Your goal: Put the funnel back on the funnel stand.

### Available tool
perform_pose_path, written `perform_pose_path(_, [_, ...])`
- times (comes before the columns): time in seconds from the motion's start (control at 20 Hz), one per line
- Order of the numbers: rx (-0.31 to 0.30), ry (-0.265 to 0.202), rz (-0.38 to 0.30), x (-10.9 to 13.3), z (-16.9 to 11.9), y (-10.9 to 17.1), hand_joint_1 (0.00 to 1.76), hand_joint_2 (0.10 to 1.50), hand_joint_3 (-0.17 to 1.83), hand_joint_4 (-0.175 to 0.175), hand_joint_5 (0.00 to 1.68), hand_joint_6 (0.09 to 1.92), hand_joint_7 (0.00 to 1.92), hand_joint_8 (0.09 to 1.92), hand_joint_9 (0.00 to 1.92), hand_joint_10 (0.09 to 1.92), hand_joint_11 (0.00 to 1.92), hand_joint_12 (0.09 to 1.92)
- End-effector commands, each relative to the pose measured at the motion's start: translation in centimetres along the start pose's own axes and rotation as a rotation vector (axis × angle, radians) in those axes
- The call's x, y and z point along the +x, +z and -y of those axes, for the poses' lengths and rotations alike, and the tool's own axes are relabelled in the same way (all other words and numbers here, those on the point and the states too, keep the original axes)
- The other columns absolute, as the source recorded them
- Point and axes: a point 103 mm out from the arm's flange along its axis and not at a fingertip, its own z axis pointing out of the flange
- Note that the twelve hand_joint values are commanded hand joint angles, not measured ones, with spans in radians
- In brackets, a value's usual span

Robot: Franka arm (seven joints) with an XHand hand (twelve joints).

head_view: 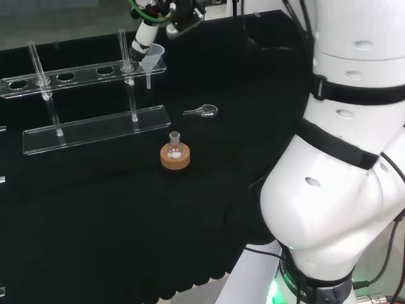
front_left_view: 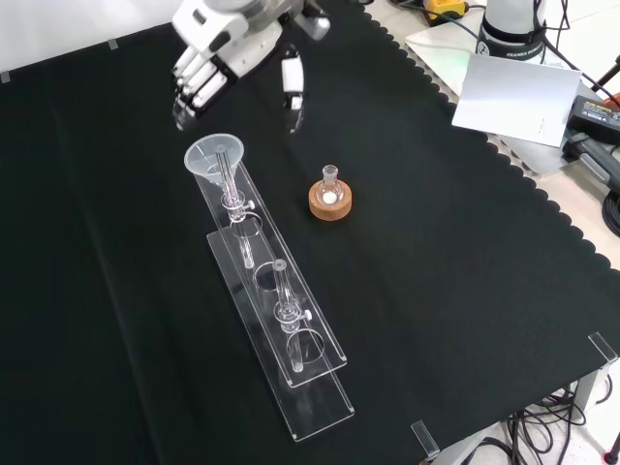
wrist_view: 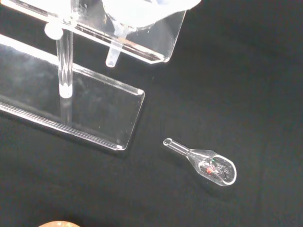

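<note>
Hovering just above the seated funnel (front_left_view: 215,156), robot hand (front_left_view: 208,63) fingers relaxed

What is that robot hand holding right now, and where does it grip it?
Nothing, it seems: the hand hovers above the funnel, which sits in the funnel stand.
</note>
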Motion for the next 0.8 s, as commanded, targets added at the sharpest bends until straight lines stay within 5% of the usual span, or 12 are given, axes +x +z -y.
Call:
perform_pose_path(0.05, [-0.121,0.022,-0.035,-1.1,5.3,-1.5,0.60,0.69,0.17,-0.031,0.17,0.09,0.05,0.64,0.25,0.77,0.29,1.51])
perform_pose_path(0.8, [-0.146,0.111,-0.114,-4.0,14.1,0.8,0.64,0.71,0.20,-0.035,0.21,0.09,0.09,0.65,0.34,0.72,0.34,1.48])
